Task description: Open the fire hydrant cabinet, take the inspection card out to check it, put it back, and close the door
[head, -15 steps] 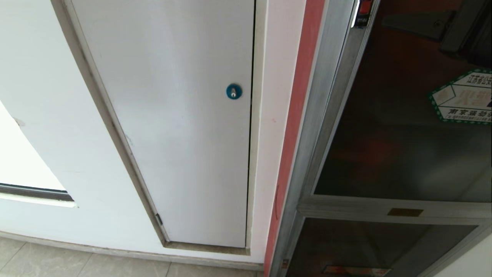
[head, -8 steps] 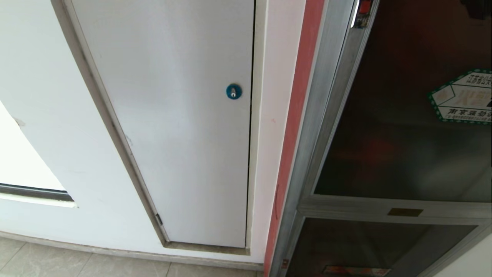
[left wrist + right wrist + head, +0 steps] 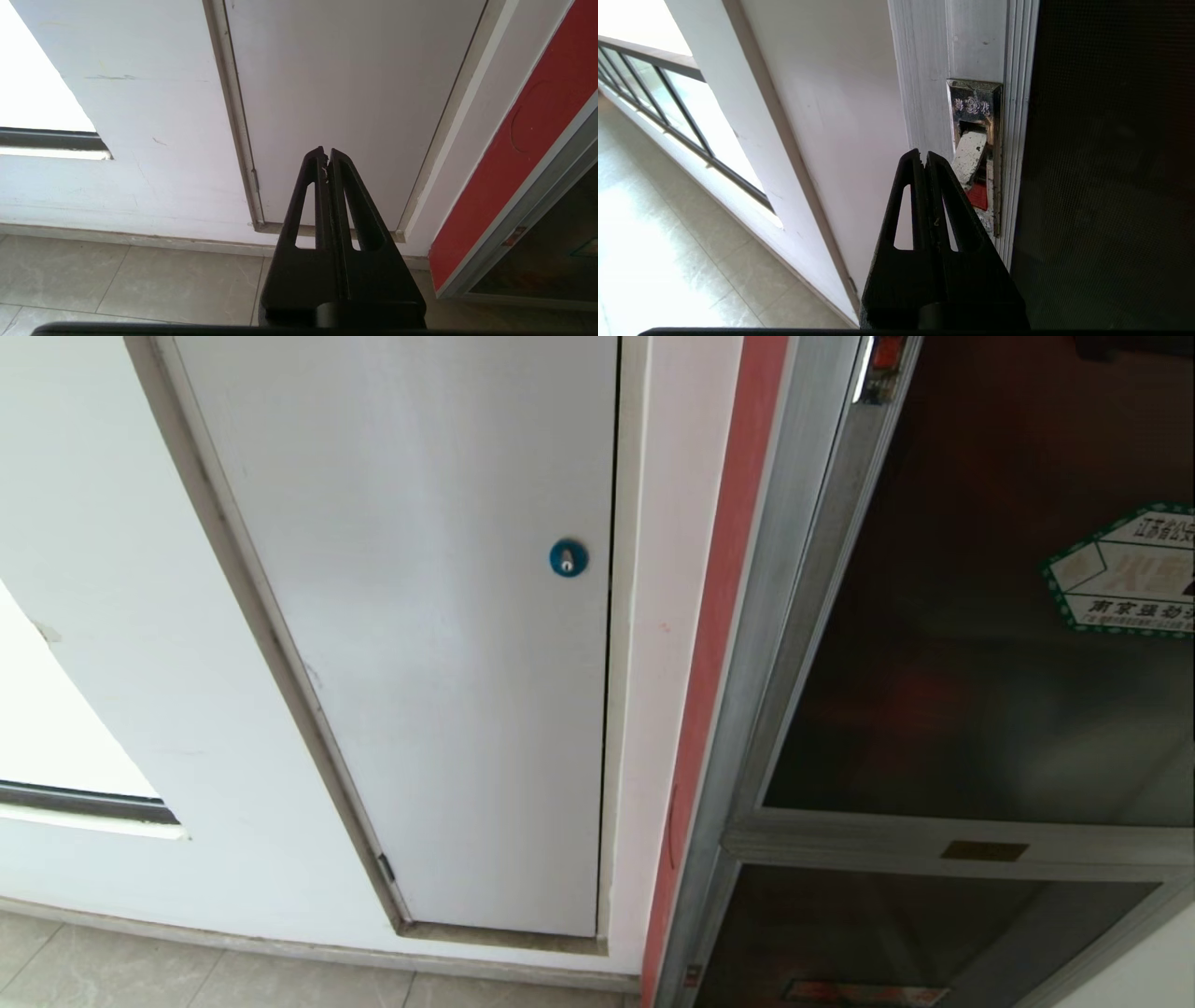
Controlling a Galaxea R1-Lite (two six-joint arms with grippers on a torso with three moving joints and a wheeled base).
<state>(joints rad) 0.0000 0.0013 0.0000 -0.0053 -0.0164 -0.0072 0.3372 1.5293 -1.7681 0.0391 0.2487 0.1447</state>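
The fire hydrant cabinet (image 3: 794,616) stands at the right of the head view, silver-framed, with a brass plate (image 3: 983,850) on its crossbar. Its door (image 3: 952,691) is a dark glass pane with a green-edged hexagonal sticker (image 3: 1125,569), and it sits flush in the frame. In the right wrist view my right gripper (image 3: 924,156) is shut and empty. Its tips are just beside the recessed metal latch (image 3: 973,154) in the door's frame, left of the dark glass (image 3: 1111,163). My left gripper (image 3: 326,154) is shut, empty and parked low. The inspection card is hidden.
A white panel (image 3: 420,663) with a blue round lock (image 3: 568,558) fills the wall left of the cabinet, past a red strip (image 3: 719,616). Tiled floor (image 3: 117,275) lies below. A railing and bright window (image 3: 668,102) lie farther left.
The dark shape of my right arm at the top right of the head view has risen almost out of the picture. The door and cabinet have not moved.
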